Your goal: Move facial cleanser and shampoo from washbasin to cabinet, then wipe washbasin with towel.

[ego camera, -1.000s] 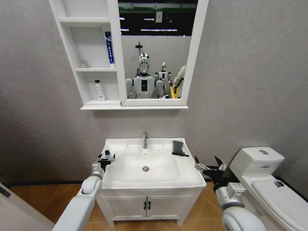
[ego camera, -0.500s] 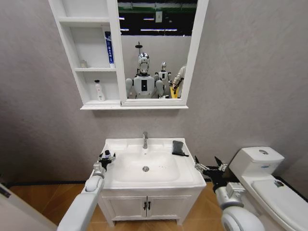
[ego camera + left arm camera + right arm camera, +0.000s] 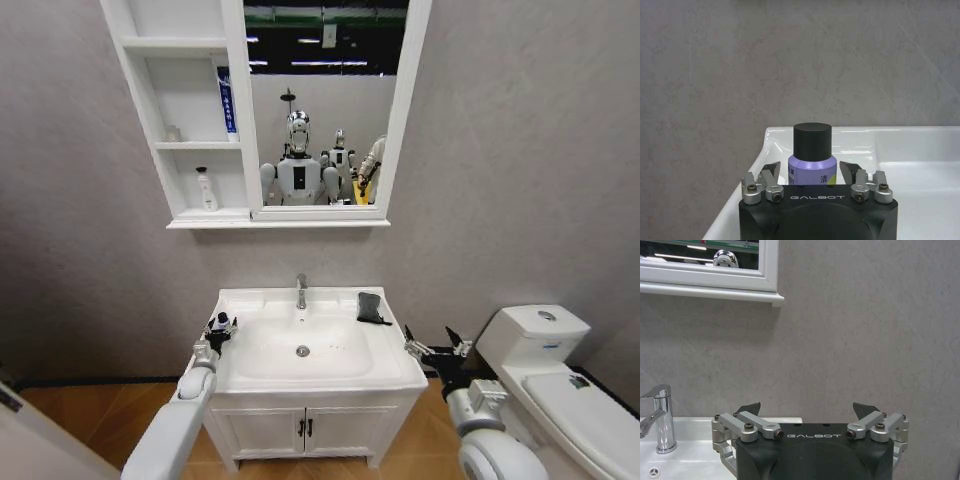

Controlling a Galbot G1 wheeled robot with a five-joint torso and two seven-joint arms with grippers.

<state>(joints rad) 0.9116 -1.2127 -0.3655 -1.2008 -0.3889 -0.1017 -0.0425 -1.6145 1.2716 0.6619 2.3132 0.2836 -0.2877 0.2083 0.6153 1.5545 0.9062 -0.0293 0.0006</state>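
Note:
A lilac bottle [image 3: 811, 155] with a black cap stands on the left rim of the white washbasin [image 3: 330, 375]. Whether it is the shampoo or the facial cleanser I cannot tell. My left gripper [image 3: 218, 326] [image 3: 810, 169] is open around it, one finger on each side with a small gap. The dark folded towel [image 3: 371, 307] lies on the back right corner, right of the chrome tap [image 3: 301, 290]. My right gripper [image 3: 432, 347] [image 3: 809, 409] hangs open and empty off the basin's right edge. In the cabinet [image 3: 190, 215], a blue tube [image 3: 227, 100] and a white bottle [image 3: 206, 188] stand in the niches.
A white toilet [image 3: 550, 370] stands close behind my right arm. The two-door floor vanity [image 3: 305, 425] is under the basin. The grey wall rises directly behind the tap [image 3: 660, 415]. The mirror [image 3: 320, 110] reflects robots and a person farther off.
My left forearm has edged slightly to the right, with the gripper still at the bottle. The right arm has not moved.

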